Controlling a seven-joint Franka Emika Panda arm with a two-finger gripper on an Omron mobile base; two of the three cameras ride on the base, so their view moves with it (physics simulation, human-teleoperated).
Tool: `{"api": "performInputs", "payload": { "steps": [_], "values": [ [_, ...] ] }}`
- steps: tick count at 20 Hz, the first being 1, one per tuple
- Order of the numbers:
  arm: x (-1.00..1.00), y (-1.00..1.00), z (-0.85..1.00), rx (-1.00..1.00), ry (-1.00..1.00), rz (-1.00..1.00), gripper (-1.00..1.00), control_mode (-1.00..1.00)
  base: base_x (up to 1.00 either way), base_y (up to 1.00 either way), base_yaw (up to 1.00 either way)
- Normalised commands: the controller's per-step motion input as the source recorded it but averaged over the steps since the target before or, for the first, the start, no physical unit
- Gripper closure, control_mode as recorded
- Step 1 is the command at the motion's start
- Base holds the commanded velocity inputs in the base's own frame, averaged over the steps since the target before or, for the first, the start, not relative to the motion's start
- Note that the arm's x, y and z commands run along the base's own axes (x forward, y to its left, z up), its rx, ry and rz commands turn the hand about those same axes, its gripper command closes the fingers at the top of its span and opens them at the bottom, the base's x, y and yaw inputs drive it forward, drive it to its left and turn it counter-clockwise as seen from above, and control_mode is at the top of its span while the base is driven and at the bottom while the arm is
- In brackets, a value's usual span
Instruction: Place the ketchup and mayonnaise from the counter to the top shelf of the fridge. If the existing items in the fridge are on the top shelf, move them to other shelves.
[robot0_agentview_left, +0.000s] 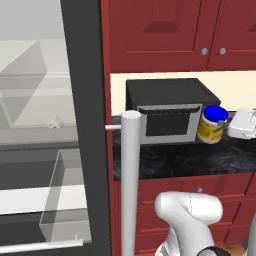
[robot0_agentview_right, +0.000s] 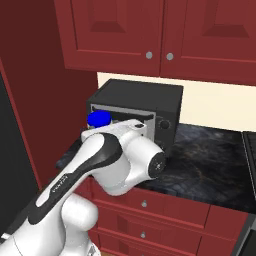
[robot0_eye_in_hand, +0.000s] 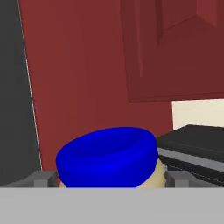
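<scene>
The mayonnaise is a cream jar with a blue lid, held up in the air in front of the black toaster oven. My gripper reaches it from the right and is closed around it. In the hand view the jar sits between the two fingertips, one on each side. The ketchup is out of view. The open fridge shows pale shelves on the left.
The fridge's dark door edge and a grey upright handle bar stand between the fridge and the counter. Red cabinets hang above, and drawers sit below. A clear bin rests low in the fridge.
</scene>
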Motion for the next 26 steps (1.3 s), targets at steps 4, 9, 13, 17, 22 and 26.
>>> {"api": "performInputs", "payload": {
  "steps": [4,9,13,17,22,26],
  "values": [
    [-0.56,0.04,0.52,0.12,0.23,0.0,1.0,-1.0,0.0,0.0,0.0],
    [-0.8,0.03,0.0,0.04,-0.06,0.0,1.0,-1.0,0.0,0.0,0.0],
    [-0.25,0.0,0.0,0.0,-0.04,0.0,1.0,1.0,-0.75,0.02,0.0],
    [0.0,0.0,0.0,0.0,0.0,0.0,1.0,1.0,-1.0,0.18,0.0],
    [0.0,0.0,0.0,0.0,0.0,0.0,1.0,1.0,-1.0,0.55,0.01],
    [0.0,0.0,0.0,0.0,0.0,0.0,1.0,1.0,-1.0,0.97,0.01]
  ]
}}
